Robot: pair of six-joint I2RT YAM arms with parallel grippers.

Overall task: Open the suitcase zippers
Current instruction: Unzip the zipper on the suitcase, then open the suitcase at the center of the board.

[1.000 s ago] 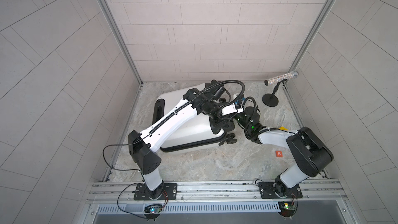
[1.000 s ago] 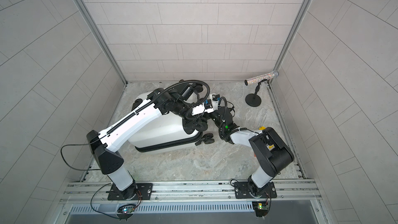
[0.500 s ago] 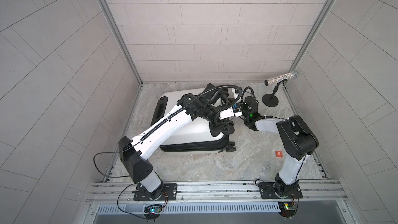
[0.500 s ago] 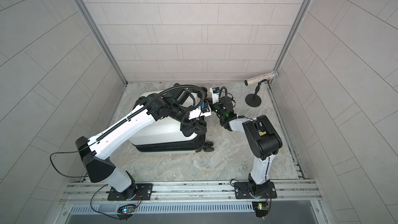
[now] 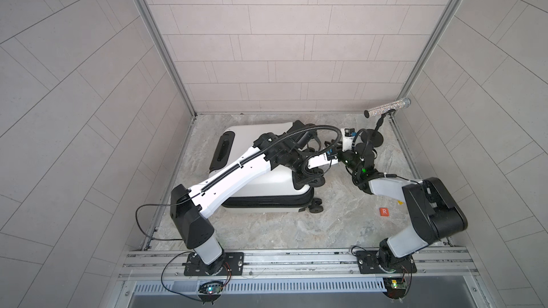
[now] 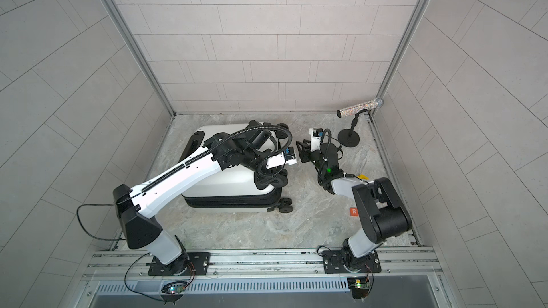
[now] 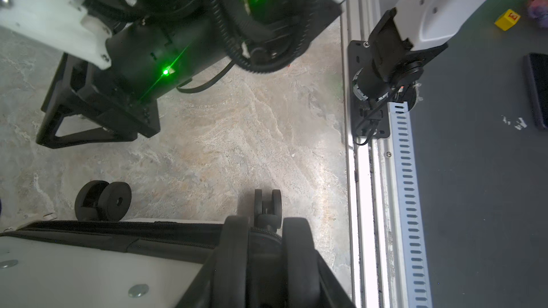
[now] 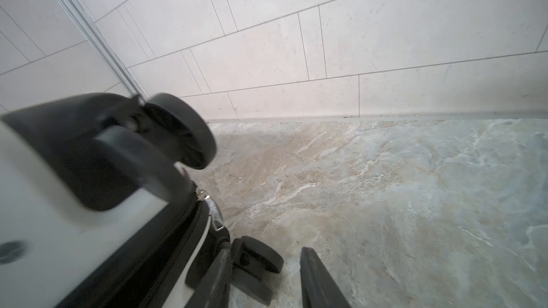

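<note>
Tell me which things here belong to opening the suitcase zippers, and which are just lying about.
Part of the job:
suitcase
zippers
left gripper
right gripper

Just lying about:
glittery tube on a black stand
orange tag marked R

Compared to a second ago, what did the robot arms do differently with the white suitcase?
The right gripper opened its jaws and now sits just off the suitcase's wheel end, holding nothing. Its elbow swung in toward the case, then back out. The left gripper stays over the zippers by a wheel, and the suitcase has turned a little clockwise.
</note>
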